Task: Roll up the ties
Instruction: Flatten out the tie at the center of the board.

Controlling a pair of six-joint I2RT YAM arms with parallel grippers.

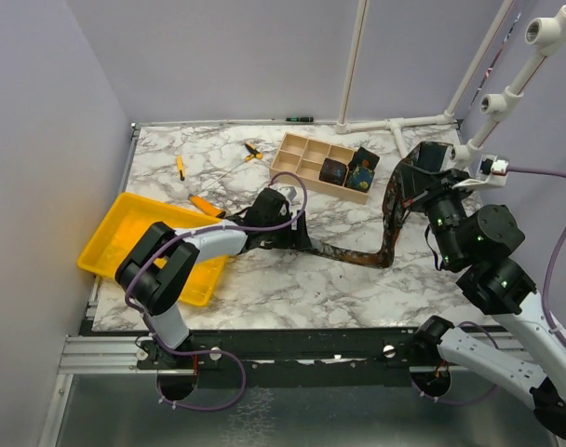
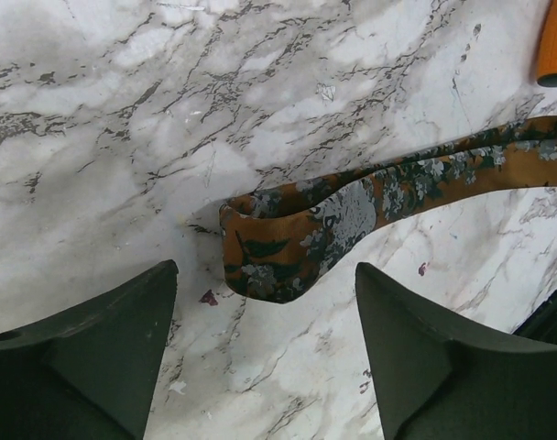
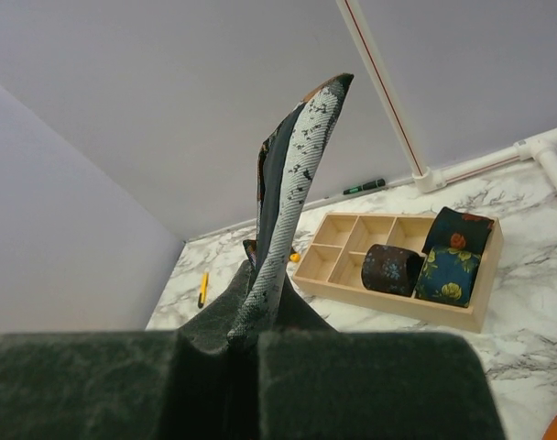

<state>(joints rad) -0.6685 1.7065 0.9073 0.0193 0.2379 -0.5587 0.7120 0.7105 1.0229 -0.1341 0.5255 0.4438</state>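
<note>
Lettering: nothing on any item is large enough to read.

Item under task: one rust-brown tie [image 1: 387, 244] with a pale floral print, unrolled. Its folded end lies flat on the table [image 1: 264, 289], just at 3 o'clock of the left gripper [image 1: 285, 226] in the top view. In the left wrist view that end [image 2: 288, 247] sits at 12 o'clock of the gap, touching neither finger, and the strip runs off toward 2 o'clock. The left gripper [image 2: 265, 275] stands wide, holding nothing.

From there the strip crosses the table toward 3 o'clock, bends, and climbs toward 12 o'clock to the right gripper [image 1: 423, 177]. The right gripper [image 3: 256, 335] is clamped on the tie [image 3: 292, 183], which rises upright above it, pale lining showing.

Rolled ties [image 3: 448, 275] occupy the right-hand compartments of a wooden tray [image 1: 306, 154] at 12 o'clock of the table.

Surface and room: white marble-pattern table with grey veins; yellow bin [image 1: 134, 233] at 9 o'clock; orange-handled screwdrivers [image 1: 207, 205] between bin and tray; white pipe frame [image 1: 357, 56] at the far edge; plain lilac walls [image 1: 41, 121].
</note>
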